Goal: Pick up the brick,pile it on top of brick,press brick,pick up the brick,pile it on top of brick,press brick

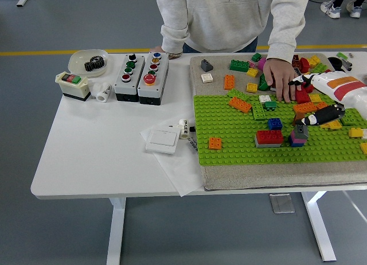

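A small stack (298, 136) with a grey brick on top, magenta under it and blue at the bottom stands on the green baseplate (235, 141). A red brick on a grey one (269, 138) stands just left of it, with a blue brick (275, 123) behind. My right hand (319, 102), white with an orange stripe, hovers above and right of the stack, its fingers spread and holding nothing. An orange brick (305, 108) lies just below the hand. The left arm is out of view.
A person stands at the far side with a hand (281, 78) resting on the loose brick pile (312, 67). More bricks lie on the plate's far part and on the grey mat (258, 176). Button boxes (140, 76), a white switch (162, 140) and a bowl with a gear (89, 61) are on the left.
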Controlling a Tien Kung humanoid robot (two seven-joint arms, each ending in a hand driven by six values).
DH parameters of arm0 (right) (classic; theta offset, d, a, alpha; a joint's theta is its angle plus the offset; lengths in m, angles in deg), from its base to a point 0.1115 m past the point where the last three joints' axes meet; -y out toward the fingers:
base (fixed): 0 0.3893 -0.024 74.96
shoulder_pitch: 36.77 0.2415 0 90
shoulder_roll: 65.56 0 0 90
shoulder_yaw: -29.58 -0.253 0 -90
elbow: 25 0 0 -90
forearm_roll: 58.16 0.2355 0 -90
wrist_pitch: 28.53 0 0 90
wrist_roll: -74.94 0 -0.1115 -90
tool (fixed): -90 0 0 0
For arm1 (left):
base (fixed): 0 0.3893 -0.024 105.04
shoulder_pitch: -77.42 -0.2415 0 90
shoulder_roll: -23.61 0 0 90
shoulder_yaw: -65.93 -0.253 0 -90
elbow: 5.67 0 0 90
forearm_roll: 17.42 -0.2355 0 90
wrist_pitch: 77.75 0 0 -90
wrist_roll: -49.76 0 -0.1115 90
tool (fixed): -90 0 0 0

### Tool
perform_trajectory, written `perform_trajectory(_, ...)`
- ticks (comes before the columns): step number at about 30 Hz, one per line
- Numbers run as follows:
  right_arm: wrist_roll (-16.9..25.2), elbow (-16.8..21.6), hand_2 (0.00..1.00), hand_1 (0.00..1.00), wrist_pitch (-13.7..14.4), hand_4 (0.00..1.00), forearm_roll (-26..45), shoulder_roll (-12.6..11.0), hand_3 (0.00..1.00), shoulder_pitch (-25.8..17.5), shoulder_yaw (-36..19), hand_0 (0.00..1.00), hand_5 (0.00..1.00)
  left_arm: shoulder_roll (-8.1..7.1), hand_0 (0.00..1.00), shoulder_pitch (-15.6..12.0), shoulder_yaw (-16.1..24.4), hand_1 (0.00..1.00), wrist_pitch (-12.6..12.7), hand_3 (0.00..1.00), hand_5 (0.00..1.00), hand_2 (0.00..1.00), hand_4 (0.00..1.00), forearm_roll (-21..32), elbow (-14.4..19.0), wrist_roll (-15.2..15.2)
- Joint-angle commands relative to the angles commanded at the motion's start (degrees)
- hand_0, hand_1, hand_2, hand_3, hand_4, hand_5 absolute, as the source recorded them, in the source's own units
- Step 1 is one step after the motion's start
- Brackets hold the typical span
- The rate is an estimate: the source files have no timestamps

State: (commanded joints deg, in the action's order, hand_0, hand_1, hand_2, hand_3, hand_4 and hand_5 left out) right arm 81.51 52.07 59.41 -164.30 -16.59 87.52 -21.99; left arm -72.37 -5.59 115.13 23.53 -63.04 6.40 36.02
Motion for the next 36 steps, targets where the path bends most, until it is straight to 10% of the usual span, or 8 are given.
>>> perform_trajectory(10, 1.2, -0.2, 0.855, 0.833, 3.3, 0.998, 1.9, 1.8, 0.888, -4.7, -2.3, 0.881, 0.341, 0.07, 0.76, 0.0, -0.1, 0.791, 0.1, 0.677, 0.636, 0.783, 0.765, 0.2, 0.0, 0.1)
perform_trajectory(36, 9.2, -16.1, 0.863, 0.853, 14.7, 0.998, 6.5, 9.5, 0.902, -9.6, -3.3, 0.927, 0.373, 0.26, 0.762, -0.3, -0.1, 0.79, 0.0, 0.677, 0.637, 0.785, 0.766, -0.2, 0.0, -0.2)
